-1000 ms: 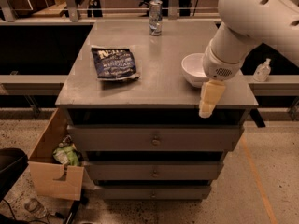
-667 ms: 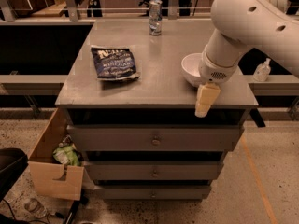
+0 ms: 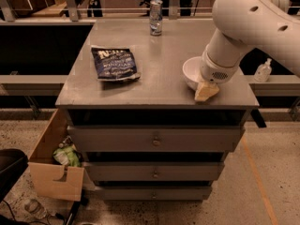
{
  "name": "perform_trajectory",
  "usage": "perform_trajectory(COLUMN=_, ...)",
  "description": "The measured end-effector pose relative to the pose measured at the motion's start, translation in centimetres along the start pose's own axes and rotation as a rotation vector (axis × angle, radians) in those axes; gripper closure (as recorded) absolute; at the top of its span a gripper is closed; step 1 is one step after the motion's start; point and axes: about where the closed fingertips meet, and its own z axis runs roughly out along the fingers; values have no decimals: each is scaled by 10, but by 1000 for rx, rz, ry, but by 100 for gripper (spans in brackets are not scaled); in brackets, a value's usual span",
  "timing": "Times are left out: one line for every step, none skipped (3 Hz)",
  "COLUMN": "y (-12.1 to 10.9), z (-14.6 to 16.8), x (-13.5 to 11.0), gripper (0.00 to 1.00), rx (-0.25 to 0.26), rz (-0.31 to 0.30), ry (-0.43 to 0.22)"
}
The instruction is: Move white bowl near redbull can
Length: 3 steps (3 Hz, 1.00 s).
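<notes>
The white bowl sits on the grey cabinet top near its right front corner. The redbull can stands upright at the back middle of the top, well apart from the bowl. My gripper is low at the bowl's near right rim, just above the table's front edge. The white arm comes down from the upper right and hides the right part of the bowl.
A flat dark blue snack bag lies on the left part of the top. The cabinet has drawers below. An open cardboard box stands on the floor at the left. A small clear bottle stands on the ledge at the right.
The gripper has come down to the bowl's near rim. The arm has swung a little left. The bowl has shifted slightly toward the front; can and bag have not moved.
</notes>
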Motion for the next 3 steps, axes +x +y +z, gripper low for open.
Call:
perform_trajectory(y=1, z=1, x=-1, gripper=95, rx=-2, rz=-2, ry=1)
perform_trajectory(y=1, z=1, x=-1, gripper=100, rx=-2, rz=-3, ry=1)
perform_trajectory(y=1, z=1, x=-1, gripper=100, rx=-2, rz=-2, ry=1)
